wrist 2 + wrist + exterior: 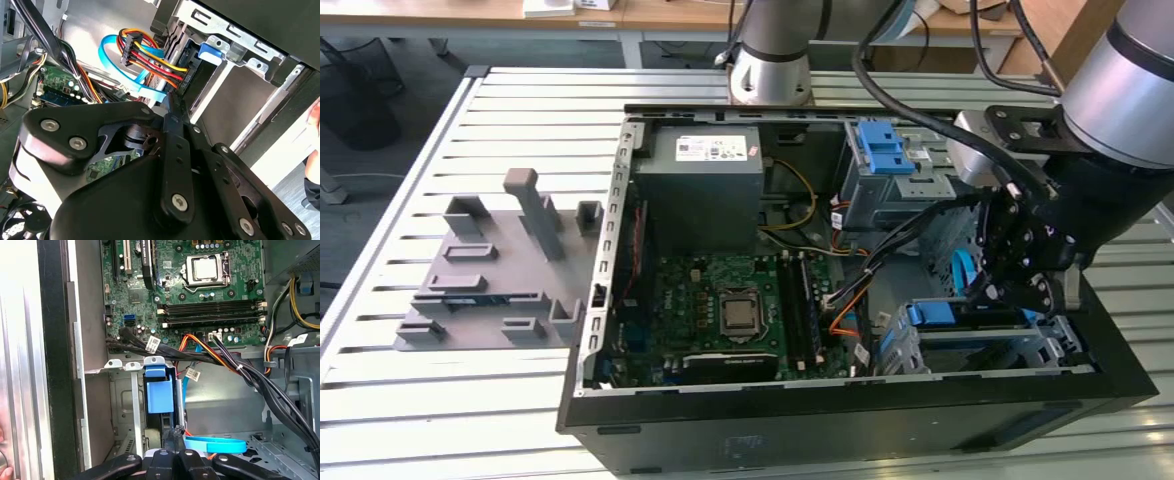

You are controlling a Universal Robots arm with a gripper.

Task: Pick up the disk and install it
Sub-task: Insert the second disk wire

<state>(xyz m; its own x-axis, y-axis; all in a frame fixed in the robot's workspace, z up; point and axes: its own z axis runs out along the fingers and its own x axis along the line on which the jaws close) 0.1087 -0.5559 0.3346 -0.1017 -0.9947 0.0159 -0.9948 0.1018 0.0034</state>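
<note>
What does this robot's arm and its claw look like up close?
The arm is made of thick silver-grey tubes with darker joint bands, and black cables loop along it. The gripper is matt black metal: flat linked bars fastened with round silver screws, narrowing toward slim fingertips.

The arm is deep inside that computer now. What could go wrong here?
The gripper sits close to the blue flat cable and the black cable bundle; moving could snag or tug them. The disk, with its blue carrier, stands in the metal cage; a skewed push might jam it. The motherboard lies nearby and could be knocked.
</note>
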